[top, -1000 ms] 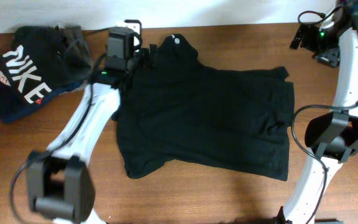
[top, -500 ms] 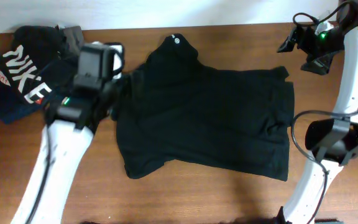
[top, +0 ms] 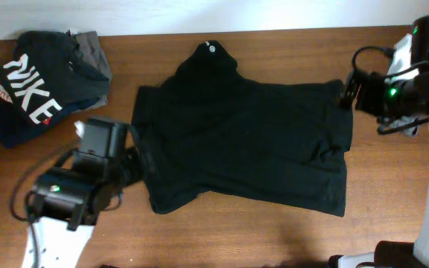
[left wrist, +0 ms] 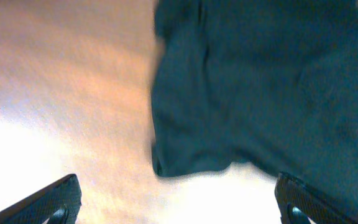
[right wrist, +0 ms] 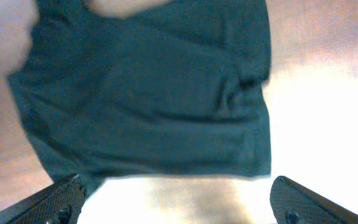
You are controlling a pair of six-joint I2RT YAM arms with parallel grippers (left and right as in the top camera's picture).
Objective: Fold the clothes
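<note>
Both tools hung released, empty: left tool (left wrist: 178, 202) and right tool (right wrist: 176, 199) flanked black T-shirt (top: 244, 141), spread, rumpled, mid-tabletop (top: 274, 238). No neat fold showed; folding apparently mostly left.

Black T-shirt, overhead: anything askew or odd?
The black T-shirt lies crooked on the table. The sleeve with its white mark points to the far edge but sits off-centre over the body. The lower hem runs uneven, and fabric bunches near one side edge. Nothing looks spilled or damaged.
</note>
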